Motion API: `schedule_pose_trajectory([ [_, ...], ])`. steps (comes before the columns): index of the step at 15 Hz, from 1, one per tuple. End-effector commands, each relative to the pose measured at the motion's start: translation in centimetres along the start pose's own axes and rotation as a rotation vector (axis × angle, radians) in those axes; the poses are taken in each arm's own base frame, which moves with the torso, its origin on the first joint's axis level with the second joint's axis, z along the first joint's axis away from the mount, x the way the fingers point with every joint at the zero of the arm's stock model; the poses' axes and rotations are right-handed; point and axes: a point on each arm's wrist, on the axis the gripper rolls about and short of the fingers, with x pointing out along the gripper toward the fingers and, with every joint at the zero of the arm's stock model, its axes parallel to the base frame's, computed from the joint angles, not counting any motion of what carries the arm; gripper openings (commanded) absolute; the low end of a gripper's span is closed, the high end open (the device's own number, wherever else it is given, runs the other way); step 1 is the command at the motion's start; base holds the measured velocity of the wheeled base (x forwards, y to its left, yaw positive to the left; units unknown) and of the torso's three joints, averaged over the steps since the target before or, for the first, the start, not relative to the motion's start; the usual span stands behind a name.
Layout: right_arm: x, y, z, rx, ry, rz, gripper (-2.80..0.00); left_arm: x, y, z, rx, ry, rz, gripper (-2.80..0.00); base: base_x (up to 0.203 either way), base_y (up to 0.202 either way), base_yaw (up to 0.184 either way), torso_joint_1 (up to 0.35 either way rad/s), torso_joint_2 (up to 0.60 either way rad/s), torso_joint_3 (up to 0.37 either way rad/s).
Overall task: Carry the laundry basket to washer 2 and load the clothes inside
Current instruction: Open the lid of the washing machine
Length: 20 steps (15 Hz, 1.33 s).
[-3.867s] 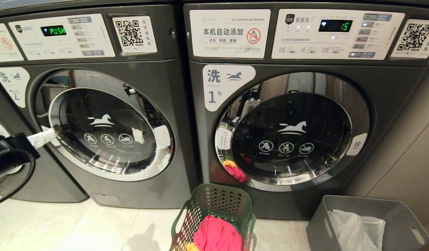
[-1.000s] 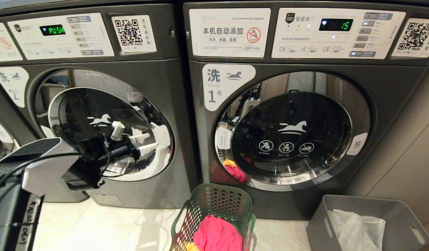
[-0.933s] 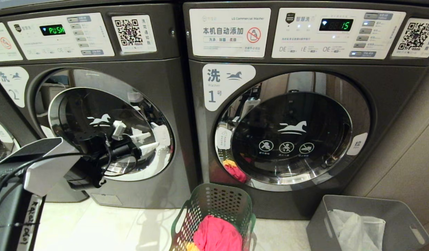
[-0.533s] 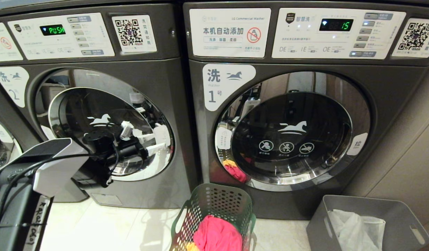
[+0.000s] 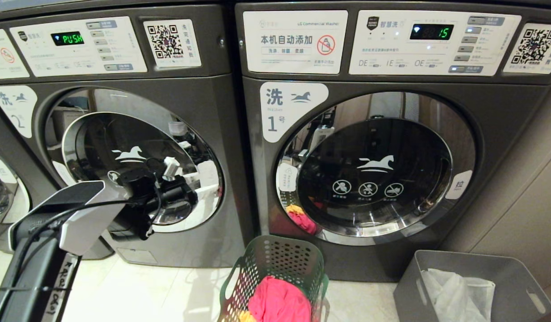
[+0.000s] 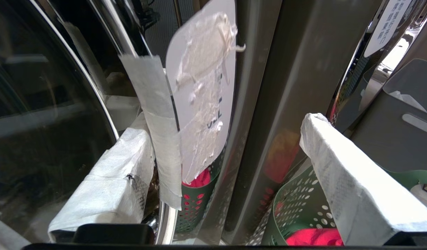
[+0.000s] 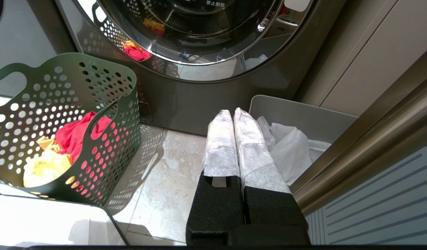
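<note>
The laundry basket (image 5: 275, 279) stands on the floor at the bottom centre of the head view, in front of the washer marked 1, with the clothes (image 5: 279, 300), a magenta-pink garment over a yellow-orange one, piled inside. Washer 2 (image 5: 123, 147) fills the left half of that frame, its round chrome-rimmed door (image 5: 141, 170) shut. The left gripper (image 5: 190, 179) is at the door's right edge, jaws spread wide with the door's taped edge between them; in the left wrist view 1 padded finger (image 6: 109, 180) lies by the glass and the other well clear, beyond the torn pull label (image 6: 199, 100). The basket lies below and right of these jaws. The right gripper (image 7: 234, 139) hangs beside the grey bin (image 7: 303, 121), jaws clenched and empty.
</note>
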Motion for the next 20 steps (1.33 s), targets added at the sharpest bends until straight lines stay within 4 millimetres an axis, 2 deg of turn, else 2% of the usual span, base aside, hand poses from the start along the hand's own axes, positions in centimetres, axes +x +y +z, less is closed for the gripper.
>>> schedule_pose_trajectory([
  [1,0.0,0.0,0.0,-0.001,0.001,0.001,-2.80,0.2,0.0,-0.3,0.002,-0.003,-0.012,0.00,0.000,0.000,0.000,0.000,0.00,0.000],
  [6,0.0,0.0,0.0,-0.001,0.001,0.001,-2.80,1.7,0.1,0.0,0.042,-0.033,-0.085,0.00,0.000,0.000,0.000,0.000,0.00,0.000],
  [14,0.0,0.0,0.0,-0.001,0.001,0.001,-2.80,3.9,-2.0,0.1,0.040,-0.041,-0.254,0.00,0.000,0.000,0.000,0.000,0.00,0.000],
  [20,0.0,0.0,0.0,-0.001,0.001,0.001,-2.80,5.7,-4.5,1.5,0.016,-0.141,-0.330,0.00,0.000,0.000,0.000,0.000,0.00,0.000],
])
